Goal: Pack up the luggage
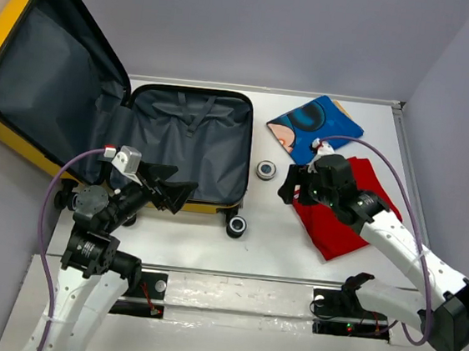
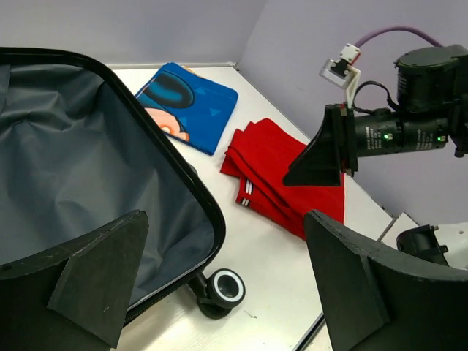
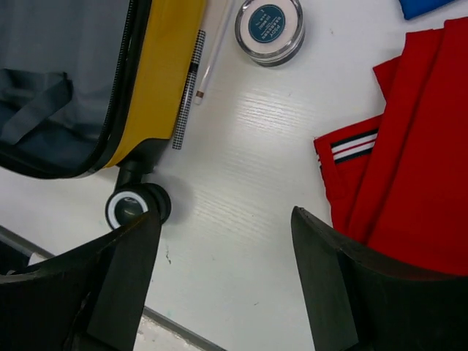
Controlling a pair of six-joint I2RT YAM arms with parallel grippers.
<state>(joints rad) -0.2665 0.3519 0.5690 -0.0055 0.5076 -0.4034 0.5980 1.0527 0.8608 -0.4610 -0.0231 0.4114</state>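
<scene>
**Position.** The small yellow hard-shell suitcase with dark grey fabric lining (image 1: 187, 150) lies open on the white desk (image 1: 277, 247), left of centre. Its lid leans back to the left.

**Claws.** The left claw (image 1: 174, 188) stands apart and empty at the suitcase's near rim. The right claw (image 3: 227, 281) is also apart and holds nothing. It hovers over bare desk between a black-and-white caster wheel (image 3: 135, 206) and the folded red cloth garment (image 3: 417, 146).

**Handling, as judged.** The shell looks rigid, smooth and likely slippery, and the casters may let it roll when pushed. The rim of the lid seems the soundest hold.

**Materials.** The lining is slack and creased. The folded blue cartoon-print cloth (image 1: 315, 127) is soft and flat. The small round lidded tin (image 3: 270, 29) is hard.
</scene>
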